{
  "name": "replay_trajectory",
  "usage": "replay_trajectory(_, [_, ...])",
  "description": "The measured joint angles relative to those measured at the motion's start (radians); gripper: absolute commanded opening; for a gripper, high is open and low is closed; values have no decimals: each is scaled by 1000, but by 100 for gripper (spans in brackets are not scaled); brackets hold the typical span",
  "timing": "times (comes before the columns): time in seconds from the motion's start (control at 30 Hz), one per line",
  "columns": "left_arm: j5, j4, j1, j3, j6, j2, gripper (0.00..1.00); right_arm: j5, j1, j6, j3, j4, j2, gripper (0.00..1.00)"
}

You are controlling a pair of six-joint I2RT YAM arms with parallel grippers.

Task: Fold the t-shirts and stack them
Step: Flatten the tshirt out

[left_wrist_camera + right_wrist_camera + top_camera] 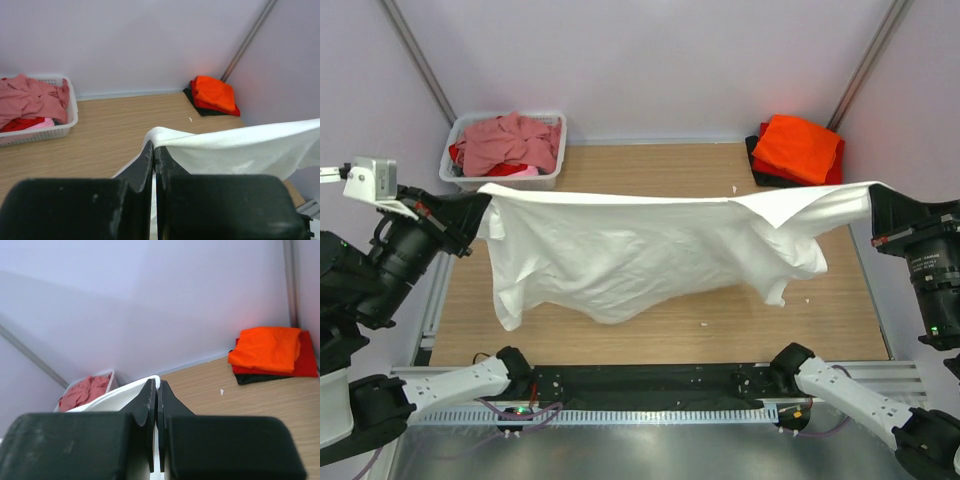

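A white shirt [640, 245] hangs stretched between two pincers above the surface [720, 330].
Top view: the tub [561, 150] at upper left holds a crumpled pink shirt [505, 140]; a folded orange shirt [802, 145] tops a pile at upper right; the arms are spread to both side edges. Left wrist view: the left pincer [154, 147] is clamped on the shirt's edge. Right wrist view: the right pincer [156, 386] is closed on white cloth.

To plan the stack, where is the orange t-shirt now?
In the top view, the orange t-shirt lies folded in the far right corner of the table, on a red t-shirt, behind the raised white t-shirt.
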Motion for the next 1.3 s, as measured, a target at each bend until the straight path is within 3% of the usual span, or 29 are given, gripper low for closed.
replay_trajectory(0.3, [311,-11,12,61,27,-52,0,-443,-1,-129,24,57,-79,1])
replay_trajectory(0.47, [542,-17,97,172,71,-25,0,-622,-4,-210,123,119,-98,1])
replay_trajectory(0.7, [757,-7,227,344,141,18,0,-694,-5,-303,405,138,-61,1])
replay_trajectory(0.77, [789,-3,246,406,164,55,0,-686,-5,-332,412,172,-58,1])
replay_trajectory(0.87, [779,21,259,378,213,85,0,-616,-3,-381,367,224,-31,1])
replay_trajectory(1.07, [534,36,261,250,277,233,0,-287,51,-512,373,295,310,1])
replay_trajectory(1.13, [464,47,303,217,268,351,0,-226,-12,-531,357,306,497,1])
replay_trajectory(1.27, [487,70,483,107,209,566,4,-410,-239,-479,313,305,892,1])
replay_trajectory(1.3, [490,84,541,74,189,640,7,-466,-285,-463,325,294,1004,15])
